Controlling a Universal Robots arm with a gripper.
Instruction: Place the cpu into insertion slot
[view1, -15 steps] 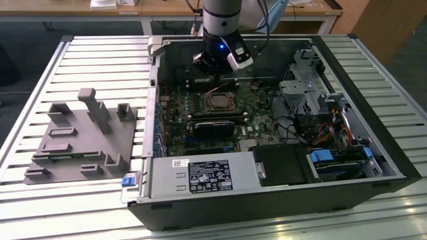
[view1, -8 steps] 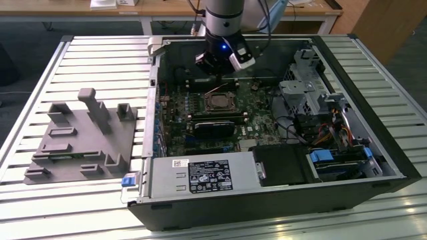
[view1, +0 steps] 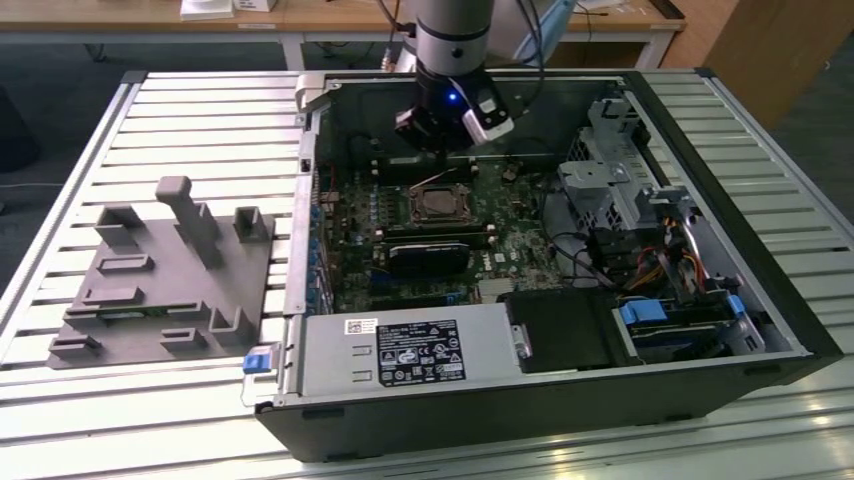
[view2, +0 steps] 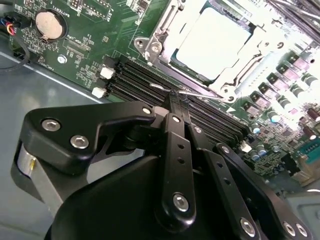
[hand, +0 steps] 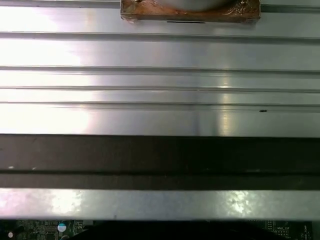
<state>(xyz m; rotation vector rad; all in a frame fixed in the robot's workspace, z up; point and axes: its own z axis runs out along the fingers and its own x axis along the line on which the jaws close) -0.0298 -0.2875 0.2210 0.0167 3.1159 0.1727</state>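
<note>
**Chip seated in the socket, arm hovering over the board**

The chip (view2: 214, 41) lies flat inside the socket (view2: 165, 39), its pale metal face glaring under the light in the second wrist view, with the thin metal bracket framing it on all sides. In the exterior view the socket (view1: 437, 205) sits near the middle of the green board (view1: 354, 235), just below the hand (view1: 445, 128), which hangs above the board's far edge inside the open computer case (view1: 787, 320).

In the second wrist view the hand (view2: 176, 94) shows its black linkages drawn together toward a narrow tip; nothing appears between the fingers, though I cannot tell for sure how far apart they stand (the tip is seen almost edge-on).

The chip looks light, thin and rigid, with a smooth, slippery top. Its underside and the socket's contacts are likely delicate, so the safe hold would be by two opposite edges, kept level.

Around it: long black memory slots (view2: 150, 82) run just beside the socket, a round coin battery (view2: 48, 25) sits well apart, and a black card (view1: 430, 256) stands near the socket. Bundled cables (view1: 627, 262) and drive bays crowd the exterior view's right. A grey holder (view1: 160, 285) rests on the slatted surface (view1: 200, 110) outside the case.
</note>
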